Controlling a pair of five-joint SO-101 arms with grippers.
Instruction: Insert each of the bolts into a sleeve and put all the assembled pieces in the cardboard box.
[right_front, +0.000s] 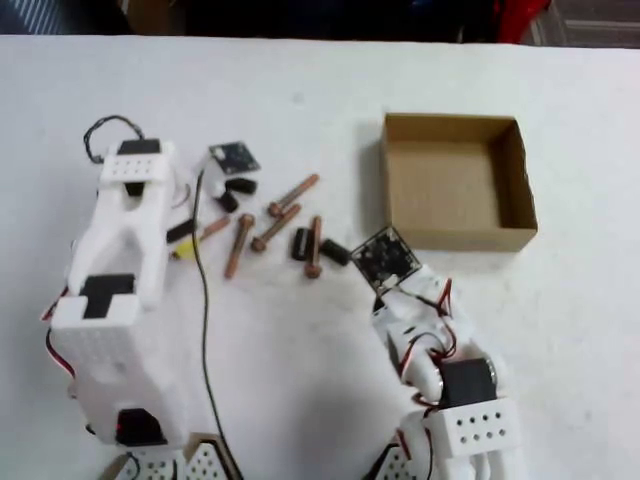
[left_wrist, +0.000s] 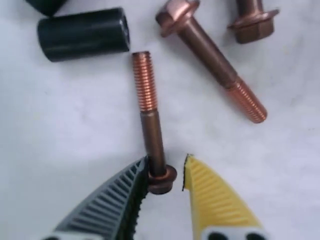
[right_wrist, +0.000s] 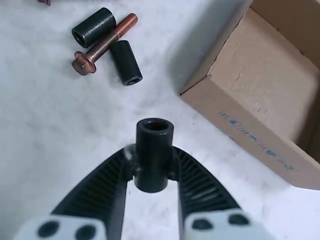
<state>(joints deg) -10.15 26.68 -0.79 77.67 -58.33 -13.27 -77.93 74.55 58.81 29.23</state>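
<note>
Left gripper: fingers apart, straddling the head end of a bolt that lies flat on the table. Grey finger is against the shank just above the flange. Yellow finger sits just off the head with a thin gap. Not clamped.

The bolt's threaded end points away from me. Its tip is just short of a black sleeve lying on its side, and they don't touch. A second bolt lies at an angle beside mine, head far, threads near.

Right gripper: closed on the held sleeve, one finger on each side, open bore facing my wrist camera. Can't tell whether its far end touches the table.

The cardboard box is just beside this gripper, open top, nearest corner close to the held sleeve. Farther out on the other side lies a third bolt with a loose sleeve along one flank and another sleeve at the other. Both are against it or nearly so.

From the high view, my left gripper is at the left edge of the scatter of bolts and sleeves. My right gripper is between that scatter and the box.
</note>
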